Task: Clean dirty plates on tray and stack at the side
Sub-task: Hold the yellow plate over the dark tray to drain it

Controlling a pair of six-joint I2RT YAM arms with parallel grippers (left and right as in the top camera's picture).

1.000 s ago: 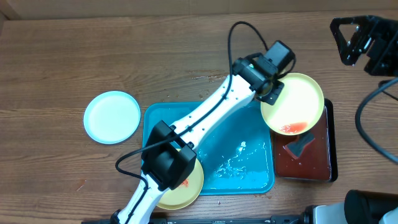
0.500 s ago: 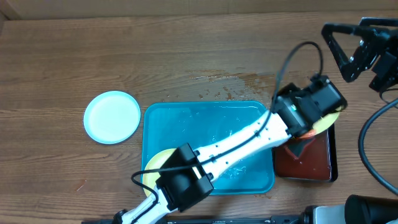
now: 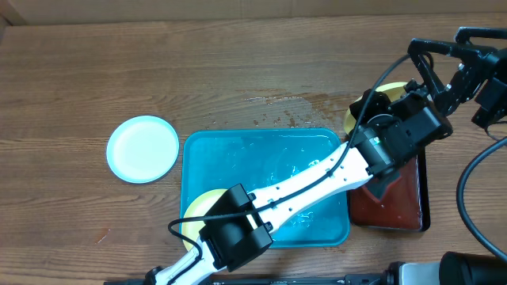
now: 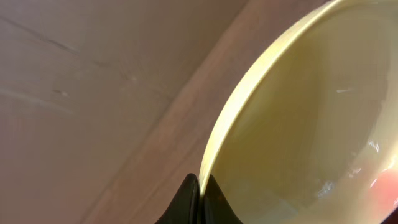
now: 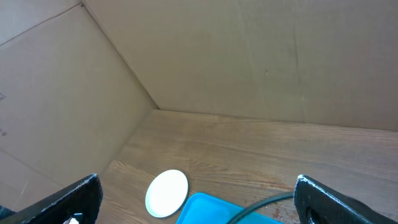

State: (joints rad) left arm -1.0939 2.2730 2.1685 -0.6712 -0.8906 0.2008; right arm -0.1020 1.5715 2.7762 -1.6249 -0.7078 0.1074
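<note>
Yellow-green plate (image 3: 394, 89) is up at the table's right end, tilted over the far end of the dark red tray (image 3: 396, 210).

Overhead:
- Left arm reaches across the turquoise tray (image 3: 238, 158). Left gripper (image 3: 379, 117) is at the plate's edge, its body covering most of the plate.
- Right gripper (image 3: 440, 60) sits just beyond the plate at the far right, jaws spread wide with nothing in them.
- Second yellow-green plate (image 3: 198, 207) is in the turquoise tray's near-left corner, half under the left arm.
- Blue-white plate (image 3: 142, 149) lies flat on the table (image 3: 238, 63) just left of that tray.
- Water (image 3: 289, 119) is spattered on the tray floor and on the wood behind it.

Left wrist:
- Fingertips (image 4: 191, 200) are fully closed, pinching only the thin rim of the plate (image 4: 298, 124).
- The inner face looks wet, and a red smear (image 4: 387, 182) shows at the frame's right edge.

Right wrist:
- Both fingers (image 5: 81, 199) sit at the frame's bottom corners, fully apart and gripping nothing.
- The view looks past the blue-white plate (image 5: 166, 193) to a cardboard wall (image 5: 249, 62).

Risks, as judged:
- An edge-only pinch on a wet rim could let the tilted plate pivot or slip onto the red tray or off the table's end.
- The two grippers are close together, so a fast right-arm move could hit the plate or the left wrist.
- The smear is still on the plate, so stacking it now would put a dirty plate on the pile.
</note>
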